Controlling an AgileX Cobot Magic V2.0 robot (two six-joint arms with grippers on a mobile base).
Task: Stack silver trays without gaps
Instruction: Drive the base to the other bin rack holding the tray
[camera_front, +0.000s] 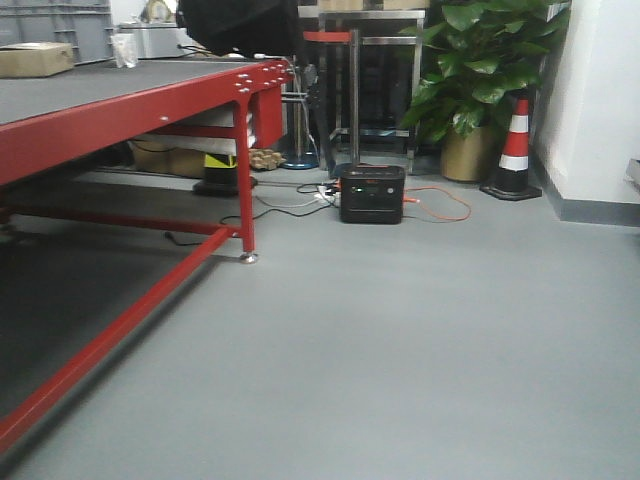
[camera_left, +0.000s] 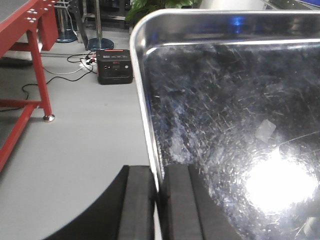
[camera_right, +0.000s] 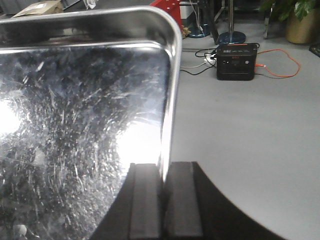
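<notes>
At the left side, the left fingers (camera_left: 140, 205) are pinched narrowly on the thin left rim of the silver tray (camera_left: 225, 125), one pad outside the rim and one inside. The scratched, glaring pan spreads away to the right, above the grey floor (camera_left: 90, 140). At the right side, the right fingers (camera_right: 145, 200) clamp the tray's right rim likewise, the pan reaching leftward. A black power box (camera_right: 236, 61) stands on the floor beyond.

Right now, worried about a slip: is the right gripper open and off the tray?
No, the right gripper pinches the rim of the tray.
</notes>
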